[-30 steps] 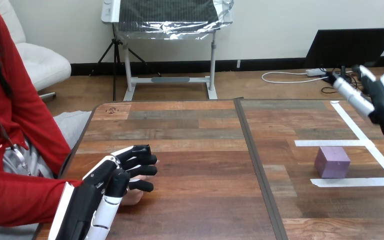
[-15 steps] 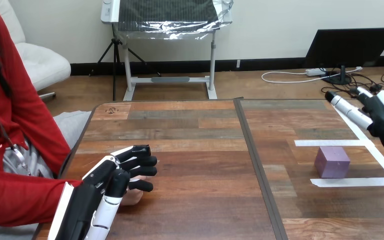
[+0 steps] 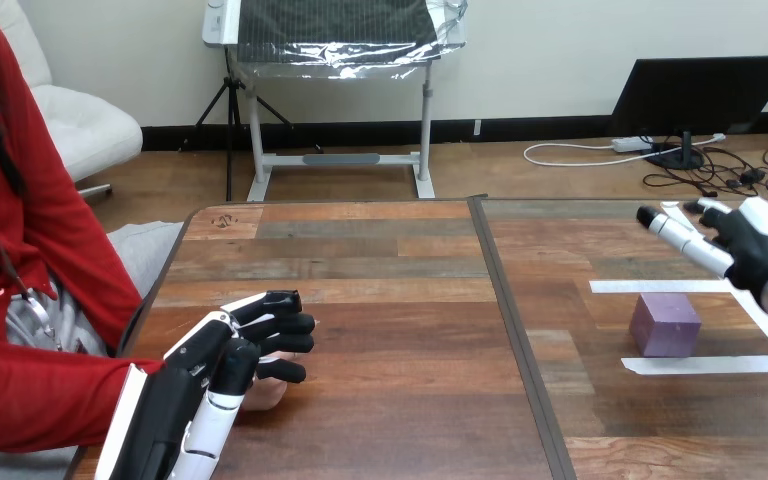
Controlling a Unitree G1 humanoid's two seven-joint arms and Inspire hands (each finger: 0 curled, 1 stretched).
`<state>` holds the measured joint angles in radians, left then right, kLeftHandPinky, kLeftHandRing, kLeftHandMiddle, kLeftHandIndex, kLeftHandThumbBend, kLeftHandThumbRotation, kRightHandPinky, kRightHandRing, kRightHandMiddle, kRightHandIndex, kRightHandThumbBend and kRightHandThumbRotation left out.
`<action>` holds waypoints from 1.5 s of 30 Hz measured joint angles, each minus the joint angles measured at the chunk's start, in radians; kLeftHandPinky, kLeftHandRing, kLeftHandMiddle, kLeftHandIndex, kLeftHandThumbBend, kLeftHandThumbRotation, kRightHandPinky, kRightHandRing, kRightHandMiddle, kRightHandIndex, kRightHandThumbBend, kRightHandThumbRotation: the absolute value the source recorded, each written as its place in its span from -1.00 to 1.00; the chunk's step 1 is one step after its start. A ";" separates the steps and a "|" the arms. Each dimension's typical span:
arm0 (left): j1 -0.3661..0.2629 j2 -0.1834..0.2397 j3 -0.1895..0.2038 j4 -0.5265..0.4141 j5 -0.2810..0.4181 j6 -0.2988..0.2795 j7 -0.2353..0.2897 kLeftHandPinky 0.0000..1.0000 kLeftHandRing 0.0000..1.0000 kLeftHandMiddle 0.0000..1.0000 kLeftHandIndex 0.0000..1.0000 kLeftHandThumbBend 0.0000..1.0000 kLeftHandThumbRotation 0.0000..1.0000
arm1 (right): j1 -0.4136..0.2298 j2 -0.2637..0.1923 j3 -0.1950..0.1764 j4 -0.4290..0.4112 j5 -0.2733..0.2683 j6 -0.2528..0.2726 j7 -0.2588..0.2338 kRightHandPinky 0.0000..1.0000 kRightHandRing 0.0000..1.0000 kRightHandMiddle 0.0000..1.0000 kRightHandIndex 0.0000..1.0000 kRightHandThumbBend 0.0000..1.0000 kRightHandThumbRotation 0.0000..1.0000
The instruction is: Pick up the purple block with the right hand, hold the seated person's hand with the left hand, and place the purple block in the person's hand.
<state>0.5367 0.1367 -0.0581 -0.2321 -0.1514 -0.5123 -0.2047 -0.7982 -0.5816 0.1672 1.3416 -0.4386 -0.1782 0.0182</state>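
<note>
Purple block on table, between white tape lines, untouched. Right hand hovers just beyond block, to its right, fingers straight, holding nothing; likely lining up grasp. Left hand far left of block, fingers curled over person's hand, probably steadying it as drop spot. Bare wood left of block up to that hand: clear carry path.

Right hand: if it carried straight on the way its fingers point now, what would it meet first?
Probably the table top: the open right hand points toward the view's left, down toward the table and beyond the purple block, so it would likely pass the block. Depth is unclear.
</note>
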 measured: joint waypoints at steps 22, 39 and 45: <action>-0.009 0.001 0.004 0.000 0.000 0.000 -0.012 0.10 0.33 0.34 0.40 0.17 0.72 | 0.040 0.064 0.030 0.008 -0.011 0.048 0.015 0.70 0.82 0.87 0.84 0.73 0.29; -0.016 0.001 0.005 0.000 -0.007 0.000 -0.025 0.08 0.31 0.32 0.39 0.16 0.72 | 0.040 0.086 0.032 0.008 -0.003 0.091 0.028 0.69 0.82 0.82 0.81 0.83 -0.39; -0.018 0.002 0.010 0.000 -0.007 0.000 -0.028 0.08 0.31 0.32 0.38 0.15 0.72 | 0.040 0.086 0.026 0.008 0.001 0.096 0.031 0.65 0.81 0.84 0.82 0.81 -0.58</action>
<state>0.5188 0.1382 -0.0483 -0.2321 -0.1582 -0.5123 -0.2331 -0.7585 -0.4952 0.1929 1.3497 -0.4374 -0.0826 0.0489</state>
